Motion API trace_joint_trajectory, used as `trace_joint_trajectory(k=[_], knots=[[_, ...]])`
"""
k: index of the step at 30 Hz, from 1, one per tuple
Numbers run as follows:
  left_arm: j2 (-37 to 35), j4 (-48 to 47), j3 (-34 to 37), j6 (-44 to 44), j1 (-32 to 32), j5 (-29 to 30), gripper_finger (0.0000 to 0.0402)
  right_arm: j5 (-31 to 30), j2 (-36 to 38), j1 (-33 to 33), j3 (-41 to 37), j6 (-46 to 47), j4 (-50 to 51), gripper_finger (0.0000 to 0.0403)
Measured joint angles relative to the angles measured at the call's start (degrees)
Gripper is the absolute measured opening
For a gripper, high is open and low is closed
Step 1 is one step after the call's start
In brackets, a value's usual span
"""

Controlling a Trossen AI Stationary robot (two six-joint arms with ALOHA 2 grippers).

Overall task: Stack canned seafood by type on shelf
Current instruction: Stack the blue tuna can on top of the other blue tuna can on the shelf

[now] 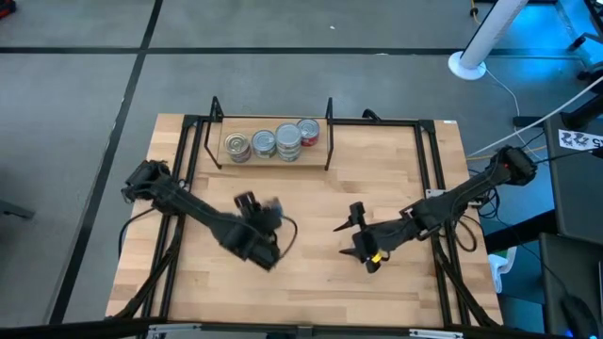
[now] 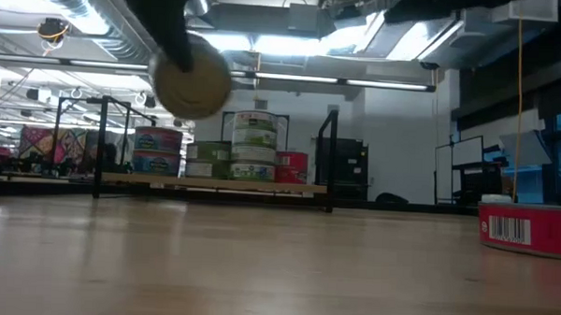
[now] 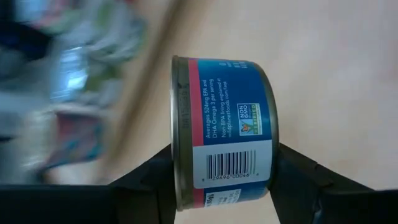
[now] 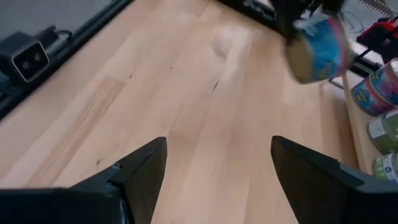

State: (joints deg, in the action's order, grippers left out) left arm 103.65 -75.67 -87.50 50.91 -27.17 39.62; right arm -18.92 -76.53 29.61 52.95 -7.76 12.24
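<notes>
we see the left gripper (image 3: 224, 180) clamped on a small round blue-labelled tin (image 3: 224, 127), lifted off the big wooden tabletop (image 1: 311, 282) left of centre in the high view, we judge for carrying to the light-wood shelf with black uprights (image 1: 273, 157) at upper centre. the right gripper (image 4: 217, 168) waits right of centre, fingers apart, empty. we count 4 stacks on the shelf, 1 red tin (image 2: 529, 229) at the low view's right edge.

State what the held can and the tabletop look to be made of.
Can: likely metal, going by its dull grey seamed rim, wrapped in a glossy blue printed label that may be paper. Tabletop: light wood, with visible plank joints and grain, smooth matte finish.
</notes>
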Motion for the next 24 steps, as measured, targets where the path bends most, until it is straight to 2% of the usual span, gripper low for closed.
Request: trace_joint_trajectory(k=[5, 14, 24], knots=[[-0.9, -14.6, 0.0, 0.7, 5.1, 1.7, 0.0185, 0.0, 1.9, 0.0, 0.0, 0.0, 0.4, 0.0289], [-2.0, -14.3, 0.7, -11.4, 16.3, 8.9, 0.0185, 0.0, 2.1, 0.0, 0.0, -0.1, 1.6, 0.0289], [-2.0, -14.3, 0.7, -23.8, 27.6, 11.3, 0.0187, 0.0, 2.1, 0.0, 0.0, 0.0, 2.0, 0.0289]])
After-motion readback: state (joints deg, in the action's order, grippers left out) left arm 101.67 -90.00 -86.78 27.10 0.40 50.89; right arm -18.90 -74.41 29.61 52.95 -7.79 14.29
